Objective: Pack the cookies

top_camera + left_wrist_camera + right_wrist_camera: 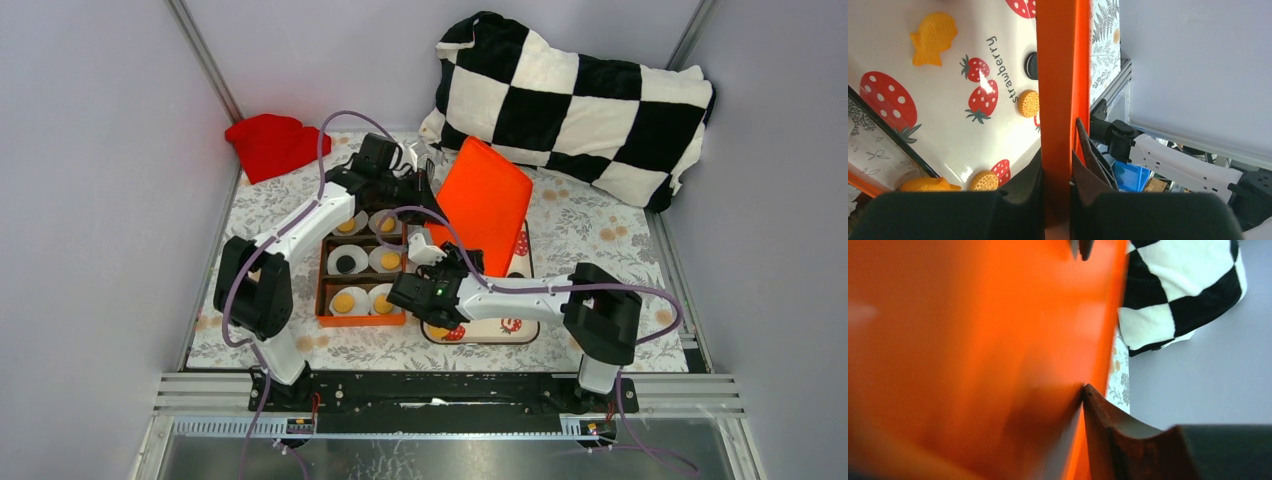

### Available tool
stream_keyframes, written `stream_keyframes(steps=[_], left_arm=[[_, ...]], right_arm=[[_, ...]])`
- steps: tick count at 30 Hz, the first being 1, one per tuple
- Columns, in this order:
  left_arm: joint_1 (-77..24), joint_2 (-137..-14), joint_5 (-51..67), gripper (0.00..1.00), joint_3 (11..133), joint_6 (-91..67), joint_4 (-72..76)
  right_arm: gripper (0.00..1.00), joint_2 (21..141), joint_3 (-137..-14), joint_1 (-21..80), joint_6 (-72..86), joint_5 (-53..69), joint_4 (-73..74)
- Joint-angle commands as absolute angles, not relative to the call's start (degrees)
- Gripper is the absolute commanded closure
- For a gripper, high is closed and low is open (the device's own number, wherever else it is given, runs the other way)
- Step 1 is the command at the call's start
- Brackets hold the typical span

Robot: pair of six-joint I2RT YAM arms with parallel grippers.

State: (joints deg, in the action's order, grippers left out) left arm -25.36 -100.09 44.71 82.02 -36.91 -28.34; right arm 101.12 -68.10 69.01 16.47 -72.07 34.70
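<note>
An orange box (322,290) holds white paper cups with golden cookies (344,301) and one black cookie (346,263). Its orange lid (486,203) stands tilted up over a strawberry-print tray (495,328). My left gripper (424,181) is shut on the lid's top edge; the left wrist view shows its jaws (1055,192) clamping the lid (1055,75). Loose golden cookies (1029,103) and a black cookie (1031,65) lie on the tray (948,125). My right gripper (428,251) is at the lid's lower left corner. One of its fingers (1108,430) presses the lid (973,340); the other is hidden.
Two fish-shaped biscuits (934,37) lie on the tray. A checkered pillow (575,105) sits at the back right and a red cloth (275,143) at the back left. Grey walls close both sides.
</note>
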Motion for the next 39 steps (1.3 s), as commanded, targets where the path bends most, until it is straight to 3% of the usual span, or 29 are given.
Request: stream_keyframes(steps=[1,3,5,6,8,10,12,17,18,20,21,26,28,32,39], left_arm=[[-25.57,-97.12,52.58,0.96,79.48,-36.69,-27.25],[-25.46,-97.27,52.31,0.86,79.25,-36.20,-27.34],[-25.44,-97.53,51.81,0.67,80.05,-35.68,-27.63],[-25.28,-97.74,50.93,0.55,81.23,-34.99,-28.69],[-24.99,-98.14,47.77,0.39,85.86,-32.61,-32.42],[-23.84,-98.30,46.38,0.31,91.28,-32.30,-33.69],[-21.99,-98.09,46.89,0.30,96.34,-34.35,-31.26],[-19.61,-93.16,34.37,0.31,105.30,-35.44,-31.72],[-19.26,-91.33,28.91,0.46,105.74,-34.97,-33.50],[-19.21,-87.17,12.73,0.86,105.03,-33.62,-38.67],[-19.24,-85.58,5.24,0.99,103.79,-33.60,-41.66],[-20.46,-80.16,-20.27,1.00,84.66,-39.79,-51.11],[-20.84,-79.17,-25.82,1.00,78.44,-43.58,-54.41],[-21.83,-77.51,-37.41,1.00,72.07,-50.77,-62.17],[-21.03,-81.52,-52.86,1.00,75.45,-61.48,-79.95]], right_arm=[[0.71,103.25,-71.15,67.80,20.76,-79.74,35.82],[0.88,103.66,-73.95,67.85,26.10,-81.46,41.87],[1.00,104.23,-77.81,67.92,32.96,-83.10,50.68],[1.00,104.62,-79.85,68.01,37.49,-83.63,56.33],[1.00,105.36,-83.40,68.03,46.13,-84.48,67.23],[1.00,106.07,-85.40,68.14,52.38,-84.71,75.04],[1.00,106.89,-86.90,68.45,60.49,-84.79,84.05],[1.00,105.31,-87.28,68.77,58.90,-83.27,84.54],[1.00,104.66,-87.64,68.79,58.59,-82.55,84.55],[1.00,102.12,-89.25,68.82,58.13,-80.31,84.55],[1.00,100.30,-90.35,68.82,56.65,-78.94,83.45],[1.00,82.93,-87.65,68.73,24.70,-63.09,50.36],[1.00,77.21,-86.83,68.15,21.18,-54.94,42.47],[1.00,73.89,-91.93,67.59,19.27,-46.13,41.04],[1.00,68.58,-89.62,67.59,19.38,-37.09,38.75]])
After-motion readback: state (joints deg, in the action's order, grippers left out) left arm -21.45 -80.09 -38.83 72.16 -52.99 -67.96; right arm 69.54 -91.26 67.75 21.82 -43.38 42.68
